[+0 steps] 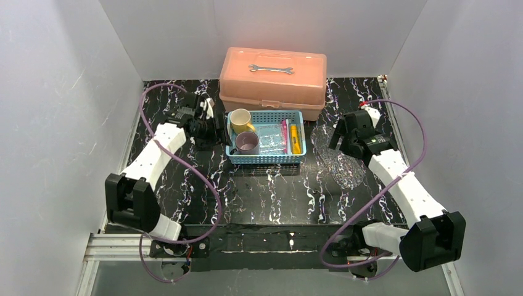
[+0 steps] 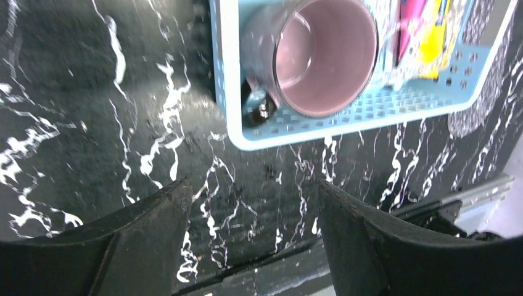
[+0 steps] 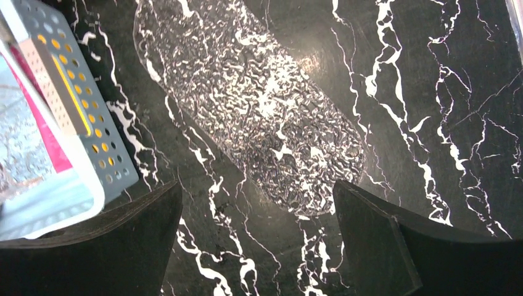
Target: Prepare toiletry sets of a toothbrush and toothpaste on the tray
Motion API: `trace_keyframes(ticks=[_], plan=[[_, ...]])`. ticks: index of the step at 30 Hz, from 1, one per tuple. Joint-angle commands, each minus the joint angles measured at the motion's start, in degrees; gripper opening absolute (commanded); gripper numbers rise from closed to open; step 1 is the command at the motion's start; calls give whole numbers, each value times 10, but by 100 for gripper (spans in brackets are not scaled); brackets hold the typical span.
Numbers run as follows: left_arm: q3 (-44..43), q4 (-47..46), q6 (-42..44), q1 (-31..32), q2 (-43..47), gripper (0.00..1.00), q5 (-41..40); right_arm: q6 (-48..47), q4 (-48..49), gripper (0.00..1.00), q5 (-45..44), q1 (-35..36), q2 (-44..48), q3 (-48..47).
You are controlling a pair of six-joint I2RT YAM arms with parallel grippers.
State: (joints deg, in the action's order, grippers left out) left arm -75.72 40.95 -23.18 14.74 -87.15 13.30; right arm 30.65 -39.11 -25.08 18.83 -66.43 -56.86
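Blue basket (image 1: 265, 160) sat near the counter's back edge, clear oval tray (image 3: 259, 105) just right of it, under the wide-open right jaws. Left jaws, wide too, hung by the purple mug (image 2: 324, 55); magenta tube (image 1: 284, 132) and yellow tube (image 1: 295, 139) lay in the basket.

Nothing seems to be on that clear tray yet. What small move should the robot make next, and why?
Probably slide the right claw left, over the blue basket, toward the magenta tube. That claw hangs open and empty above the bare clear tray, and the magenta tube lies beside the yellow tube at the basket's end nearest it.
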Motion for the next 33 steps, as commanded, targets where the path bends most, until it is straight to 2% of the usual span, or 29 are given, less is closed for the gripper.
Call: trace_keyframes(ticks=[1, 9, 13, 18, 20, 26, 28, 30, 33], plan=[[71, -24, -7, 0, 77, 72, 65, -7, 58, 100, 37, -38, -13, -11], [216, -93, -35, 4, 198, 74, 117, -8, 102, 100, 75, -94, -80, -14], [253, -108, -44, 18, 230, 75, 117, -6, 123, 100, 76, -102, -110, -20], [255, -106, -44, 51, 237, 77, 121, -23, 144, 100, 80, -102, -155, -30], [255, -106, -46, 52, 239, 81, 127, -31, 150, 100, 80, -102, -175, -35], [254, -104, -43, 52, 260, 83, 124, -34, 156, 100, 94, -102, -232, -66], [256, -104, -43, 52, 269, 84, 120, -32, 161, 96, 98, -102, -253, -72], [257, -103, -41, 51, 277, 90, 116, -29, 163, 95, 102, -102, -267, -79], [256, -99, -40, 51, 278, 92, 116, -26, 168, 94, 104, -101, -293, -85]])
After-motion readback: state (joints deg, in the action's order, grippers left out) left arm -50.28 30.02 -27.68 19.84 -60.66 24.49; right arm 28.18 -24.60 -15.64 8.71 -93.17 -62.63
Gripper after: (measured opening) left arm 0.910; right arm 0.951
